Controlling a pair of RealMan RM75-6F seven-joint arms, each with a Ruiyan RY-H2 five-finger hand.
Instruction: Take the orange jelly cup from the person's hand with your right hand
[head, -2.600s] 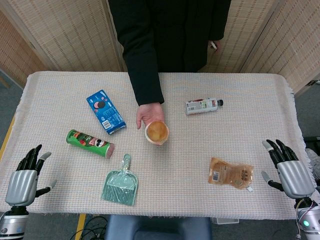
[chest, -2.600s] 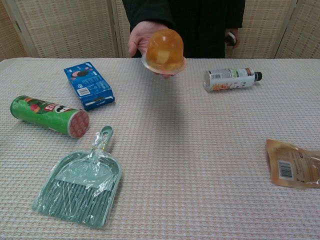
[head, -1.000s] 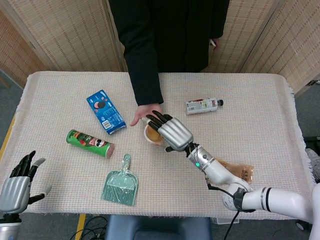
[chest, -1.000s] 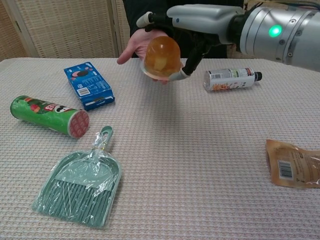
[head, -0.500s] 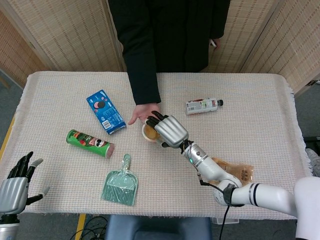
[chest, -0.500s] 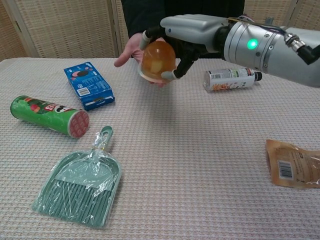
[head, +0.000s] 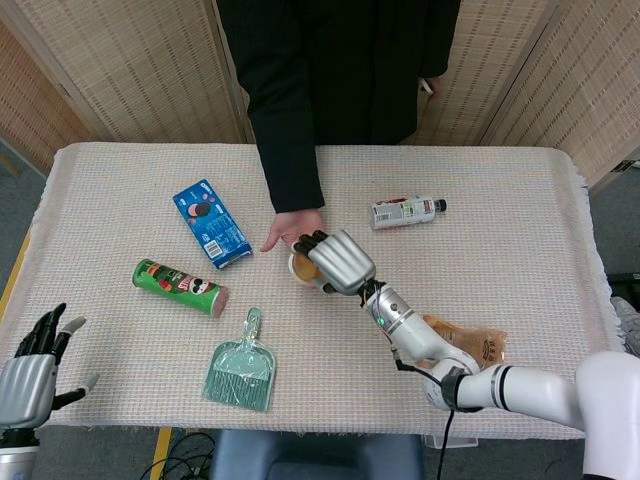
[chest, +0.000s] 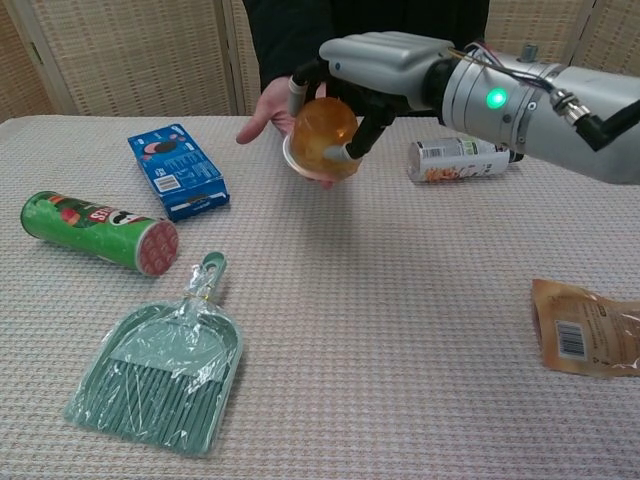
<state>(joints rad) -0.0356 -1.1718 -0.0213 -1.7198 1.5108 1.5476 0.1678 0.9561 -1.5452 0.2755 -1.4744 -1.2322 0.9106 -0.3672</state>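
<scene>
Robot's right hand (head: 338, 262) covers the orange jelly cup (head: 302, 268) from above in the head view, hiding part of it beside the person's hand (head: 292, 226). Chest view: fingers wrap the cup above the table, palm open underneath, likely ready to release.

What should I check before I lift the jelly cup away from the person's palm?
1. Right robot hand wraps its fingers around the orange jelly cup: ok.
2. Grip firm enough to lift: cannot tell.
3. Person's hand open, not clutching the cup: ok.
4. Cup clear of the palm: not ok, it sits against it.
5. Bottle lies close beside the right arm: watch it.
6. Left robot hand open, out of the way: ok.
</scene>
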